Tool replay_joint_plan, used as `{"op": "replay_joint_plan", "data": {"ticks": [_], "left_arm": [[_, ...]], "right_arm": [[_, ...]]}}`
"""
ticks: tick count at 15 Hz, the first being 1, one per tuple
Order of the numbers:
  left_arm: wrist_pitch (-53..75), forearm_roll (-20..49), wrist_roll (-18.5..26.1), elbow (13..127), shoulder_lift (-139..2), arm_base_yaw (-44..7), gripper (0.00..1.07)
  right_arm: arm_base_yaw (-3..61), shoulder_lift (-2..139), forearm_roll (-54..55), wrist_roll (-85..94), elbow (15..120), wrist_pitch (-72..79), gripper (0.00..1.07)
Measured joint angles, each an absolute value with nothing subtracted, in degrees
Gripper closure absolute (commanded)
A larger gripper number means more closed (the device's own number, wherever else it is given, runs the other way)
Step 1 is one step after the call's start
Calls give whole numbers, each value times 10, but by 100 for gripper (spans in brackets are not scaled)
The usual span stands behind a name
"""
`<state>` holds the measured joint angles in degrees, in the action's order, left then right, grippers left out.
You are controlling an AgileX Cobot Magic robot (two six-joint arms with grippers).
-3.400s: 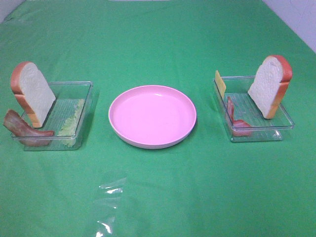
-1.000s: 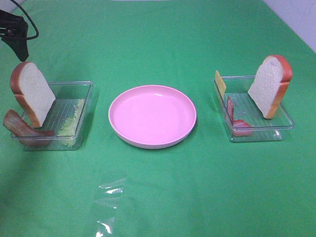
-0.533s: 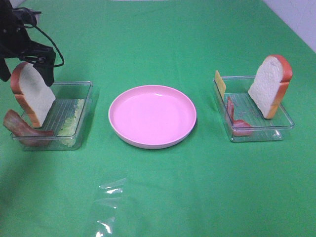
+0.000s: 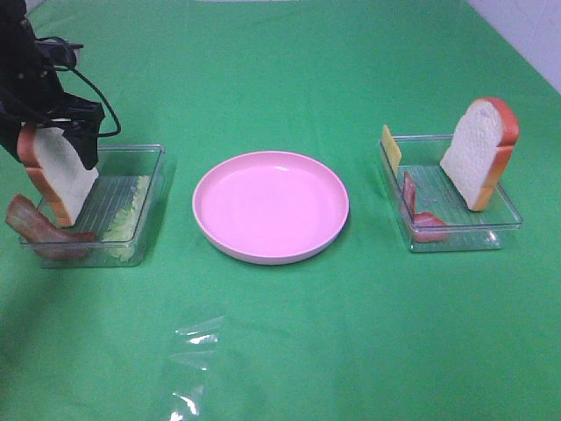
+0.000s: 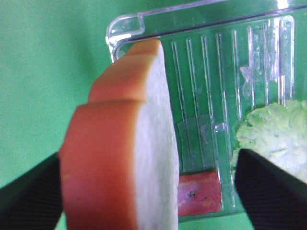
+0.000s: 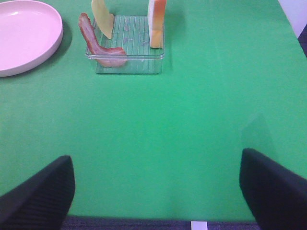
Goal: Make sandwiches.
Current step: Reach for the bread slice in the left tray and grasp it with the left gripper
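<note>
A white bread slice with orange-brown crust (image 4: 63,175) stands upright in the left clear tray (image 4: 131,153), with pale green lettuce (image 4: 128,210) and a bacon strip (image 4: 39,231). My left gripper (image 4: 49,142) is open and straddles the top of that slice. In the left wrist view the slice (image 5: 124,139) shows, with lettuce (image 5: 273,132) and bacon (image 5: 199,191) below. The right tray (image 4: 504,219) holds a second slice (image 4: 480,151), cheese (image 4: 390,146) and bacon (image 4: 419,217). My right gripper (image 6: 156,191) is open and empty, well short of that tray (image 6: 127,64).
A round pink plate (image 4: 270,206) sits between the trays, with nothing on it; its edge also shows in the right wrist view (image 6: 24,36). A scrap of clear plastic film (image 4: 195,360) lies on the green cloth near the front. The right arm is outside the exterior view.
My left arm has come in from the upper left and lowered, so its open fingers now sit around the top of the left bread slice. The slice and trays have not moved.
</note>
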<state>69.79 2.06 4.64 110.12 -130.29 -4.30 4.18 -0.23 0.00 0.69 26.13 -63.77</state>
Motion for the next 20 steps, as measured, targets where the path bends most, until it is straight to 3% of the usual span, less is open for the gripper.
{"op": "replay_joint_plan", "data": {"ticks": [3, 13, 18, 20], "left_arm": [[698, 21, 46, 1101, -1303, -43, 48], [698, 21, 46, 1121, -1303, -43, 48], [698, 22, 40, 1128, -1303, -43, 68], [698, 26, 40, 1128, -1303, -43, 83]], "right_arm": [[42, -2, 0, 7, 261, -638, 18], [42, -2, 0, 7, 261, -638, 18], [42, -2, 0, 7, 261, -638, 18], [42, -2, 0, 7, 261, -638, 18]]}}
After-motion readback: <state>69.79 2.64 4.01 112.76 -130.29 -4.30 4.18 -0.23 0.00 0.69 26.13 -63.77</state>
